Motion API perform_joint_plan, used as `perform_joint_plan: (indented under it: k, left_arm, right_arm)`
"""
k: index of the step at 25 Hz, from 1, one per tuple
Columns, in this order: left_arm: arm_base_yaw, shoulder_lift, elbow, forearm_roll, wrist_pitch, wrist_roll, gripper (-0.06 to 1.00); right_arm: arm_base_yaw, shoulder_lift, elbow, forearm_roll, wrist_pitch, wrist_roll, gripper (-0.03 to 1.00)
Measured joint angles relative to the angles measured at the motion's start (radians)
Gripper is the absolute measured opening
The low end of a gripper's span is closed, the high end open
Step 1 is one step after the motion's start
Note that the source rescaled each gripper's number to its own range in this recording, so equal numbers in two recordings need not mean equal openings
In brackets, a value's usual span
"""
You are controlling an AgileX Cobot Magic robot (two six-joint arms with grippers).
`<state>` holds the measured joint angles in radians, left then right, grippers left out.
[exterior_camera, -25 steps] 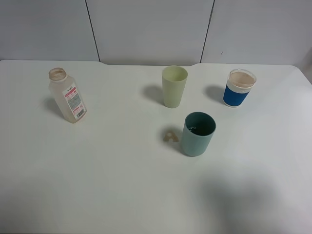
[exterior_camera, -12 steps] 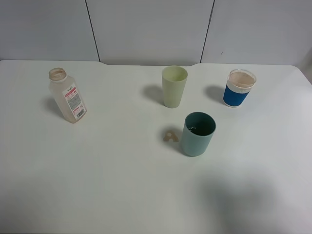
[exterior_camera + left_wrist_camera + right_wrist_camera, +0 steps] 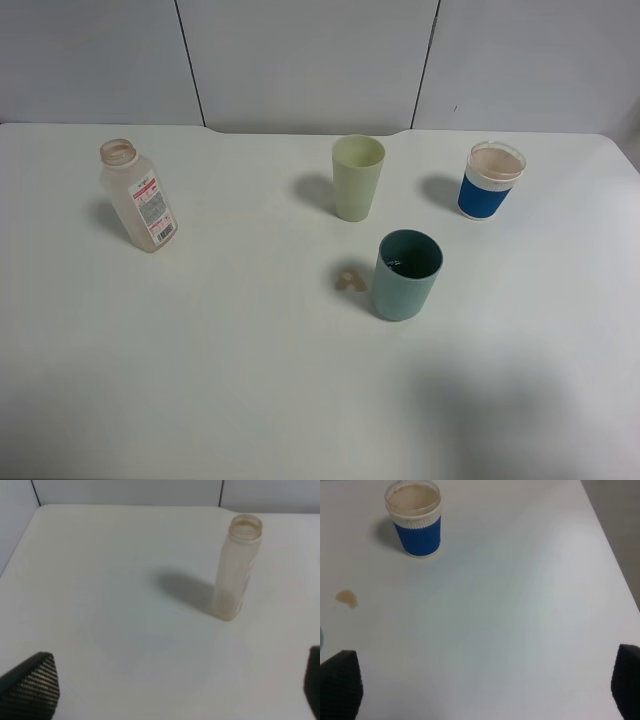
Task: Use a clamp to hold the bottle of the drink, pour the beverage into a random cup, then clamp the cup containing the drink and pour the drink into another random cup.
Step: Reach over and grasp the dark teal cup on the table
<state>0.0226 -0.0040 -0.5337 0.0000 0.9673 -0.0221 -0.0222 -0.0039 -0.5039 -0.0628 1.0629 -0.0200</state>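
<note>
An uncapped, translucent drink bottle point(image 3: 138, 197) with a red and white label stands at the far left of the table; it also shows in the left wrist view point(image 3: 235, 575). A pale green cup point(image 3: 358, 178) stands at the back middle. A teal cup point(image 3: 406, 275) stands in front of it. A blue paper cup point(image 3: 491, 180) with a light brown inside stands at the back right and shows in the right wrist view point(image 3: 415, 520). My left gripper point(image 3: 172, 687) is open, well short of the bottle. My right gripper point(image 3: 482, 682) is open, well short of the blue cup. Neither arm shows in the high view.
A small brown spill point(image 3: 350, 281) lies on the white table point(image 3: 220, 350) just left of the teal cup; it also shows in the right wrist view point(image 3: 347, 598). The table's right edge point(image 3: 610, 555) runs well to the right of the blue cup.
</note>
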Motion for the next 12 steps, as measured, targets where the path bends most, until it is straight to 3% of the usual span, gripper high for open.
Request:
perform_joint_plan:
  k: [4, 12]
  left_arm:
    - [0.0, 0.0, 0.015, -0.008, 0.069, -0.007, 1.0]
    - [0.0, 0.0, 0.03, -0.023, 0.079, -0.016, 1.0]
  right_arm:
    - [0.0, 0.0, 0.0, 0.0, 0.0, 0.0, 1.0]
    - [0.0, 0.0, 0.0, 0.0, 0.0, 0.0, 1.0]
